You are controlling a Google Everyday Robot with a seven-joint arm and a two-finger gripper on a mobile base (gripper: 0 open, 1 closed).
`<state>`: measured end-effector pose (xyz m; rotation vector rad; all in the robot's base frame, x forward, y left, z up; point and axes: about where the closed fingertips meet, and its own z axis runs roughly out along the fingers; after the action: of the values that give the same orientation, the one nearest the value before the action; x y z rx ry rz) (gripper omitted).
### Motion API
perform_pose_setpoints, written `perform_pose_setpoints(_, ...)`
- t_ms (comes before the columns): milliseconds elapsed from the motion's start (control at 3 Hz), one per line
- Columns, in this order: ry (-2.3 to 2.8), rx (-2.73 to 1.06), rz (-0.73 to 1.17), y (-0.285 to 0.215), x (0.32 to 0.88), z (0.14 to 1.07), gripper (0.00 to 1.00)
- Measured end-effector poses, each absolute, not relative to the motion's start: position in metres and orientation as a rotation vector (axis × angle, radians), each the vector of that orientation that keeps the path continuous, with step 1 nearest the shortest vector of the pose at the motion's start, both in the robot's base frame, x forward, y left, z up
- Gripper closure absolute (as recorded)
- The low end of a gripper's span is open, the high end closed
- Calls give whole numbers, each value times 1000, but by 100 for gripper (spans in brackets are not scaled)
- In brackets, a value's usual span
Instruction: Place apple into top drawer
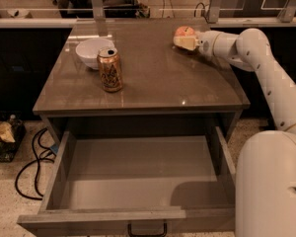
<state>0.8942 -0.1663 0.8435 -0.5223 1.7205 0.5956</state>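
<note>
The apple [183, 31], red-orange with a pale patch, sits on the far right of the tabletop [153, 78]. My gripper [185, 42] reaches in from the right at table height and is right against the apple's near side. Whether it holds the apple does not show. The top drawer [138, 174] under the tabletop is pulled fully out toward the camera, and its flat inside is bare. Its small dark handle [147, 229] shows at the bottom edge of the view.
A gold drink can [110, 70] stands left of the tabletop's centre, with a white bowl [92, 52] just behind it. My white arm [266, 78] arcs along the table's right side above my base [271, 181]. Cables [32, 157] and clutter lie on the floor at left.
</note>
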Motion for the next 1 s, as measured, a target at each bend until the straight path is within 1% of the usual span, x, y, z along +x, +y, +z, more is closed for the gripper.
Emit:
perform_pose_setpoints(333, 1721, -525, 600, -163, 895, 842, 85)
perform_pose_setpoints(667, 1722, -528, 604, -159, 895, 841, 100)
perform_pose_setpoints(1000, 1722, -528, 604, -159, 895, 841, 100)
